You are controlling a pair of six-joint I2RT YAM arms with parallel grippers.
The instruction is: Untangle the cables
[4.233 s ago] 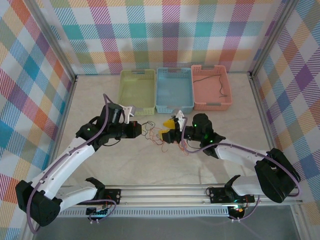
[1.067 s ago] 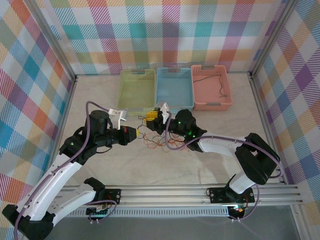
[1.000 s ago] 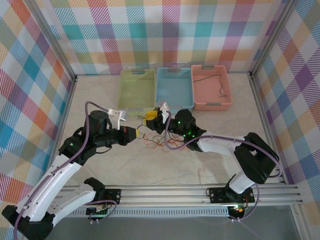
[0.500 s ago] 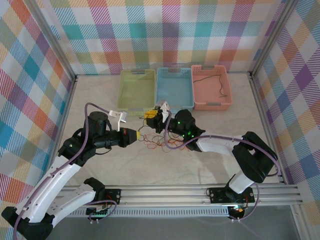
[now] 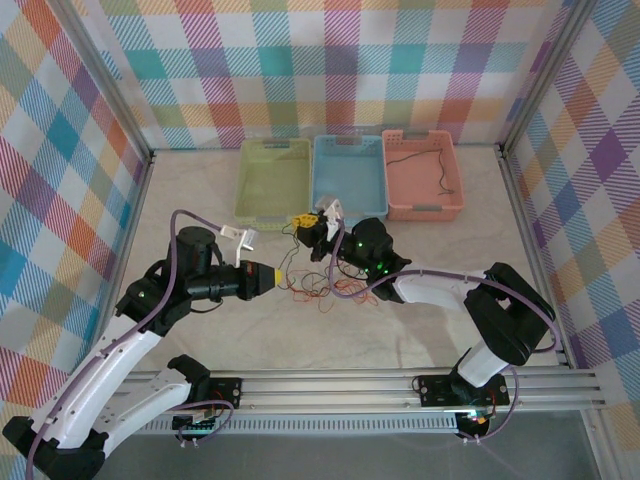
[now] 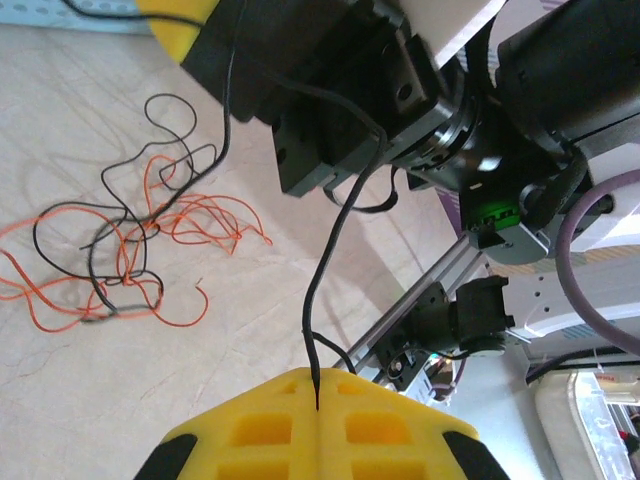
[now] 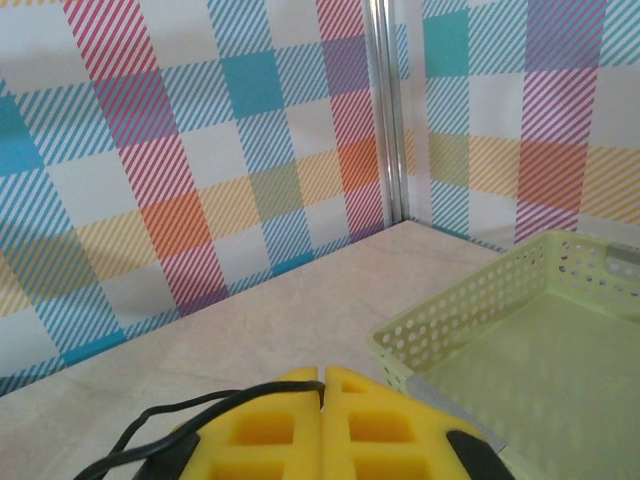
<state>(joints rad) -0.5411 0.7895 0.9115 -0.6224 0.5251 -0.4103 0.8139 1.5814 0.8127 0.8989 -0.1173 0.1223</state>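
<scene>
Left wrist view: L gripper pinches black cable; R gripper looks clenched on it too. Next: pull apart, clear of orange tangle.

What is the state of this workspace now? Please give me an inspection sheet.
Surface: beige marbled table.
Job's things: orange and black wire tangle lying loose; one black wire running between the grippers.
Clutter: nothing seen.
Grippers: left gripper shut on the black wire; right gripper shut on it too.
Cables: purple-grey arm cables run along the arms.
Surroundings: green basket, blue basket, pink basket holding another thin wire; plaid walls.
</scene>
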